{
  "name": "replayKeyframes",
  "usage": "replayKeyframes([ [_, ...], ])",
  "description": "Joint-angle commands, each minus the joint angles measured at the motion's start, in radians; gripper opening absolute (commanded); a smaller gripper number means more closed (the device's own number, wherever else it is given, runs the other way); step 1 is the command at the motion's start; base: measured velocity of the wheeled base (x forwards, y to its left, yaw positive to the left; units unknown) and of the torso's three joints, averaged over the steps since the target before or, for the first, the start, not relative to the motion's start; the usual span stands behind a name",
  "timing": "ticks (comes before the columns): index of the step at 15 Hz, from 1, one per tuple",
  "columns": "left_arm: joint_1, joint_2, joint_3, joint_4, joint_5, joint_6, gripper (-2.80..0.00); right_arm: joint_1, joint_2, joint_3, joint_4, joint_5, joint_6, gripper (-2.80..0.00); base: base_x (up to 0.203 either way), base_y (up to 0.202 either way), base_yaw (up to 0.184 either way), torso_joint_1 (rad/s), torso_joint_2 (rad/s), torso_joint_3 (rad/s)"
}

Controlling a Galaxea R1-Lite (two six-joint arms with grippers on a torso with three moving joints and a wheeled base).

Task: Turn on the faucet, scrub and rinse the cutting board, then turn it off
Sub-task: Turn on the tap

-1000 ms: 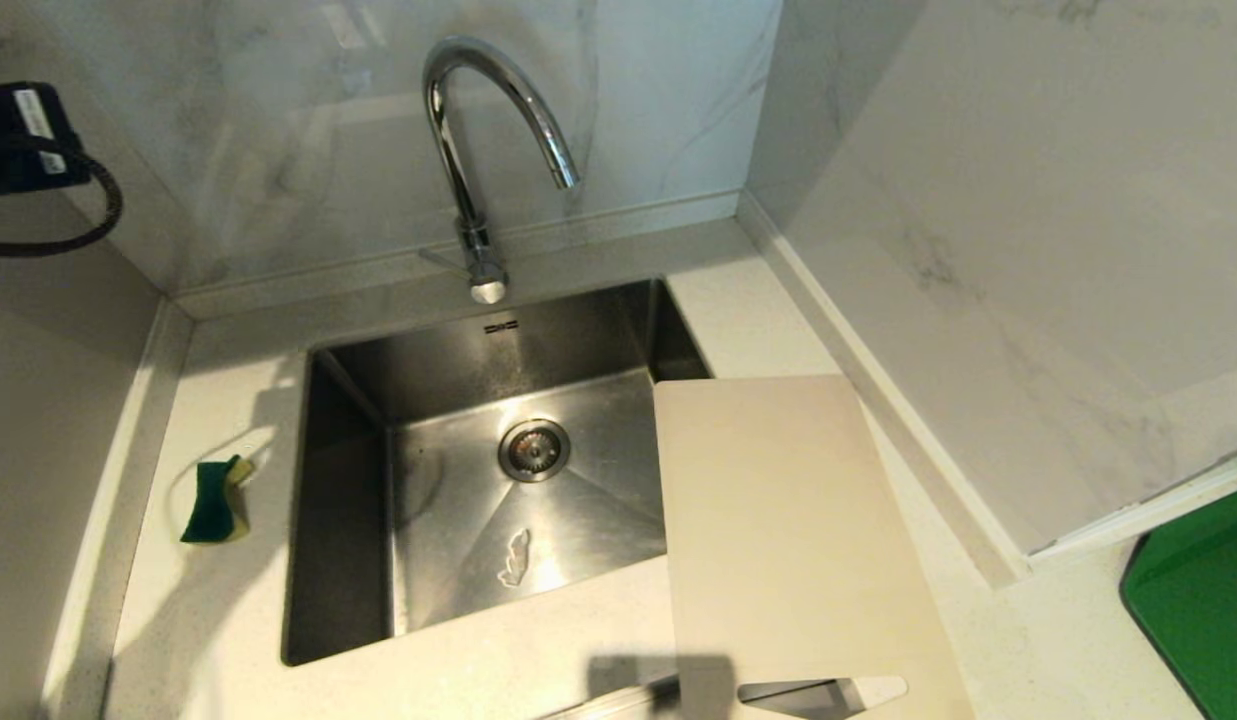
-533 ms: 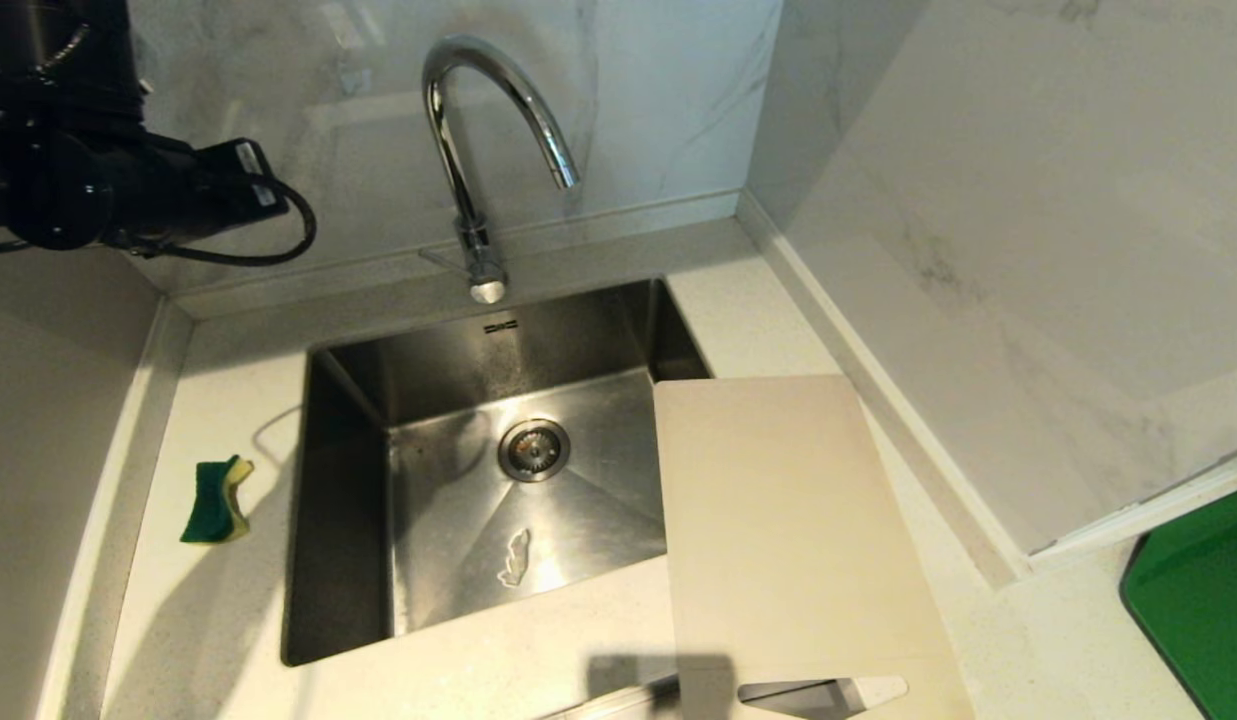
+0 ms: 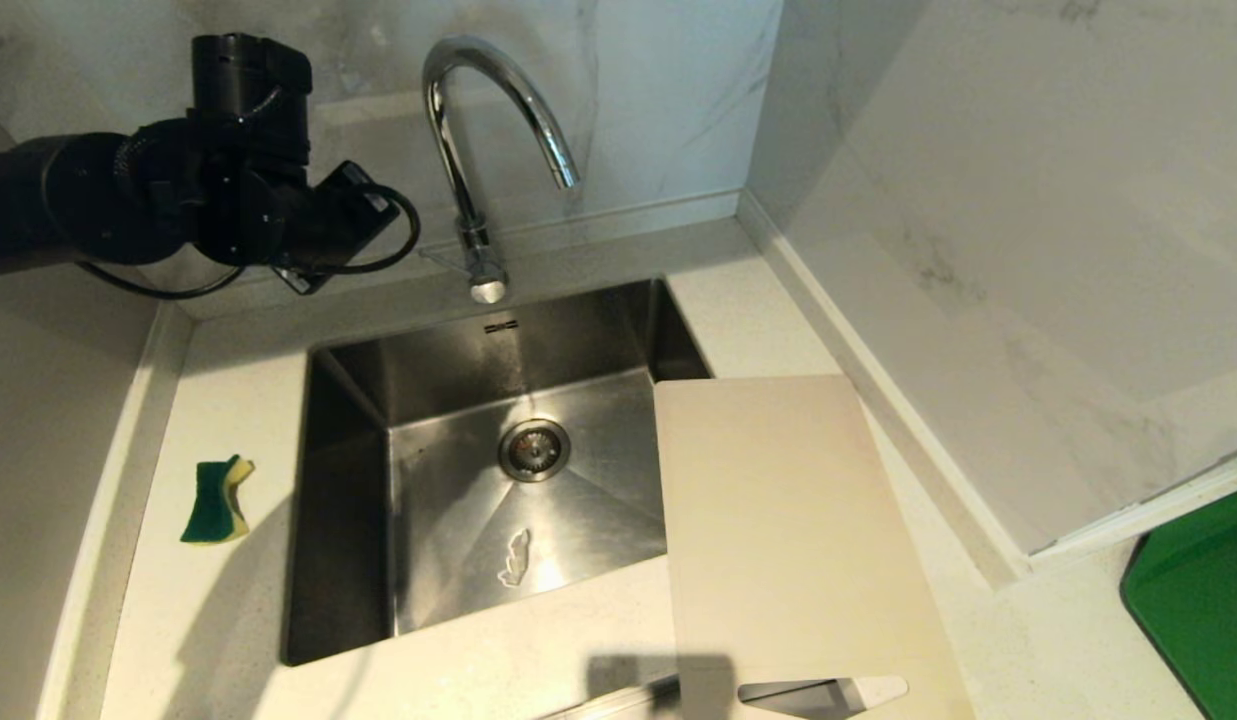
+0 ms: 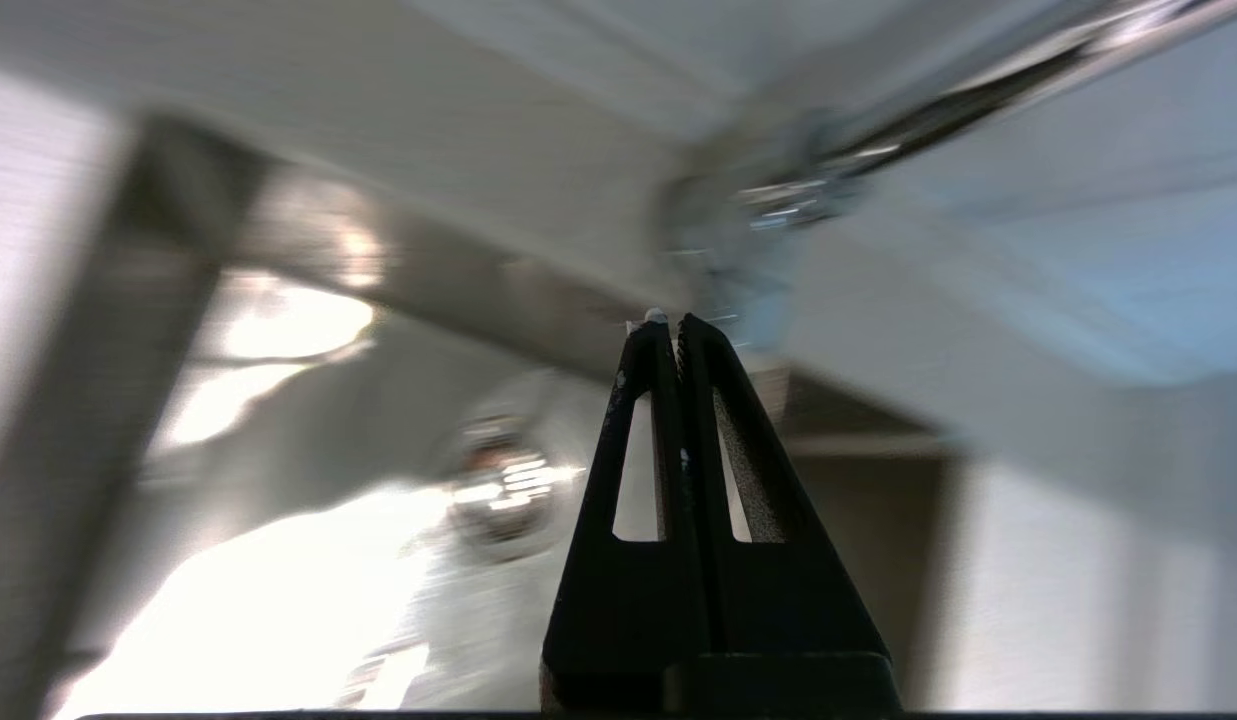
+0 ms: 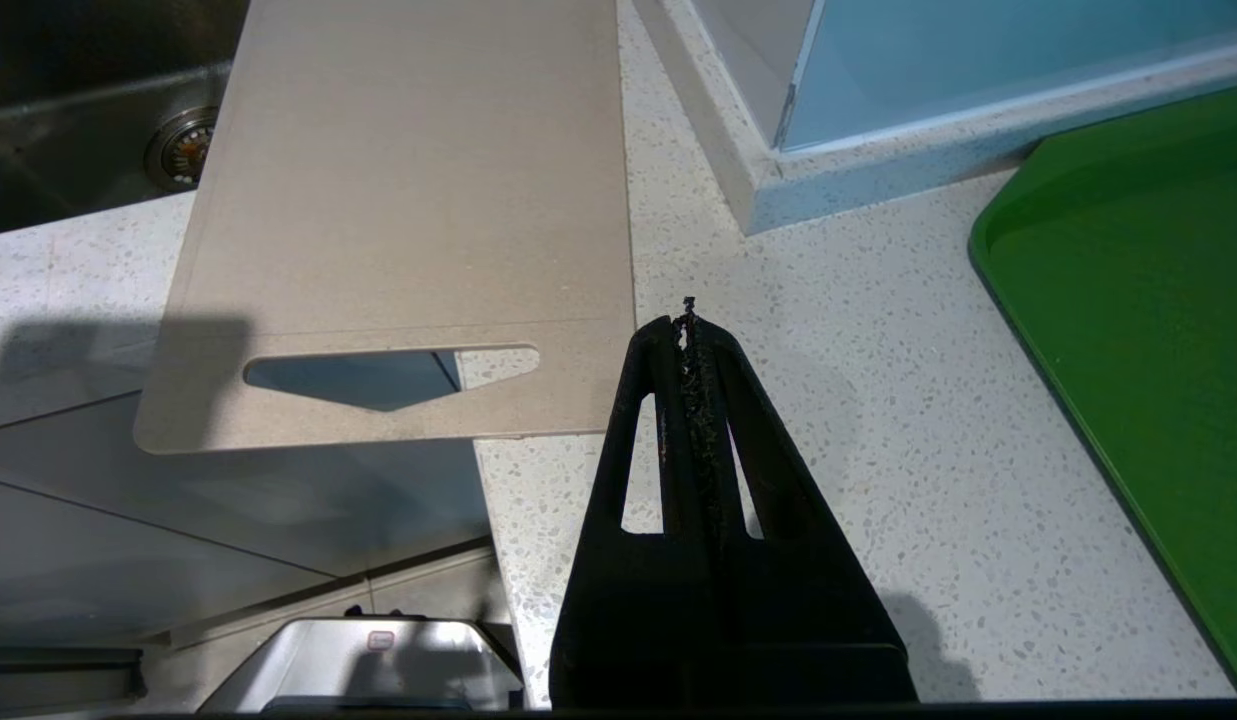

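Left end effector [image 4: 678,325], fingers pressed together and empty, raised beside the faucet [image 3: 483,150], near its base lever but apart from it. Right end effector [image 5: 686,325] likewise closed and empty, parked over the surface [image 5: 858,420] just beside the cutting board [image 3: 778,520]. Board flat at the sink [image 3: 308,500] right edge, partly overhanging the basin. Sponge [image 3: 216,500] untouched left of sink. No water running; every step seemingly left.
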Motion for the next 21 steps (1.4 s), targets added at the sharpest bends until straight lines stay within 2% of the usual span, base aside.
replayKeyframes([
  [1,-0.019,0.058,-0.002,-0.068,-0.005,-0.041,-2.8,0.0,0.0,0.0,0.0,0.001,0.0,-2.8,0.0,0.0,0.0,0.0,0.0,0.0],
  [4,-0.022,0.11,-0.002,-0.201,-0.017,-0.048,-2.8,0.001,0.0,0.0,0.0,0.001,0.0,-2.8,0.0,0.0,0.0,0.0,0.0,0.0],
  [9,-0.037,0.153,-0.003,-0.274,-0.042,-0.058,-2.8,0.001,-0.001,0.0,0.0,0.001,0.0,-2.8,0.0,0.0,0.0,0.0,0.0,0.0],
  [12,-0.037,0.157,-0.002,-0.28,-0.051,-0.08,-2.8,0.001,-0.001,0.0,0.0,0.002,0.0,-2.8,0.0,0.0,0.0,0.0,0.0,0.0],
  [17,-0.037,0.16,-0.002,-0.309,-0.068,-0.059,-2.8,0.001,-0.001,0.0,0.0,0.001,0.0,-2.8,0.0,0.0,0.0,0.0,0.0,0.0],
  [21,-0.052,0.161,0.0,-0.309,-0.07,-0.066,-2.8,0.001,-0.001,0.0,0.0,0.001,0.0,-2.8,0.0,0.0,0.0,0.0,0.0,0.0],
])
